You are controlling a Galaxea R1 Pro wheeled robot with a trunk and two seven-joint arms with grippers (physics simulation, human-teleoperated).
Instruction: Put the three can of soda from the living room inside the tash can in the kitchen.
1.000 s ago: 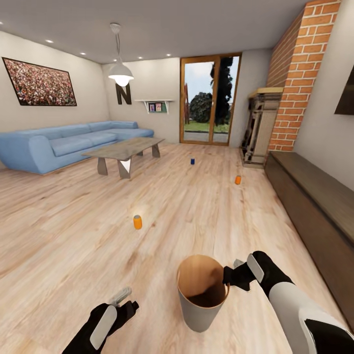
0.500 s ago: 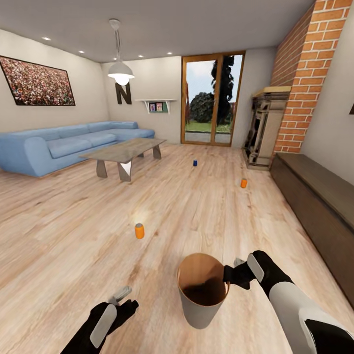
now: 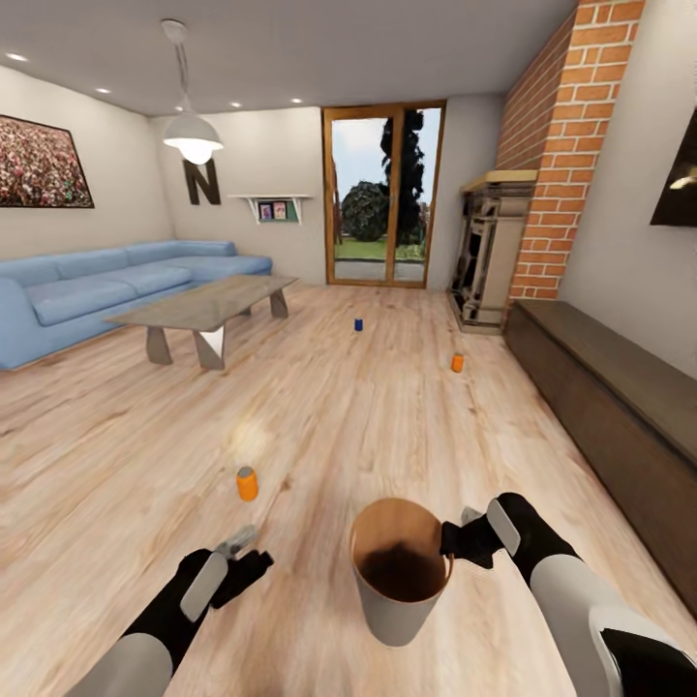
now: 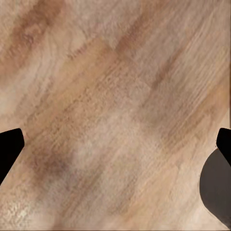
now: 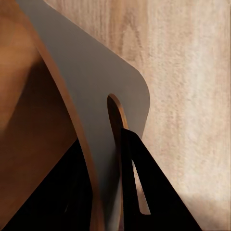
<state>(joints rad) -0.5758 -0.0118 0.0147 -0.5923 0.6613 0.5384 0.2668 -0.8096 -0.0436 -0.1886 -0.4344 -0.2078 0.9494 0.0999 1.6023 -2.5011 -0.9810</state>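
My right gripper [image 3: 453, 540] is shut on the rim of the tash can [image 3: 395, 608], a pale grey bin with a tan-brown inside, held just above the wood floor. In the right wrist view the black fingers [image 5: 144, 192] pinch the bin's grey wall [image 5: 96, 91]. One orange can of soda [image 3: 247, 483] stands on the floor just ahead of my left gripper [image 3: 242, 548]. That gripper is open, and its wrist view has bare floor between the fingertips [image 4: 9, 144]. A second orange can [image 3: 457, 363] and the dark blue can [image 3: 358, 324] stand farther off.
A long blue sofa [image 3: 87, 290] and a low grey coffee table [image 3: 208, 302] stand at the left. A dark low cabinet [image 3: 610, 387] runs along the right wall by the brick fireplace [image 3: 489, 252]. A glass door [image 3: 382, 198] is at the back.
The whole view has swung and the robot has rolled forward, so the near orange can now sits closer to my left gripper. My left arm reaches a little farther out. The bin stays in my right gripper.
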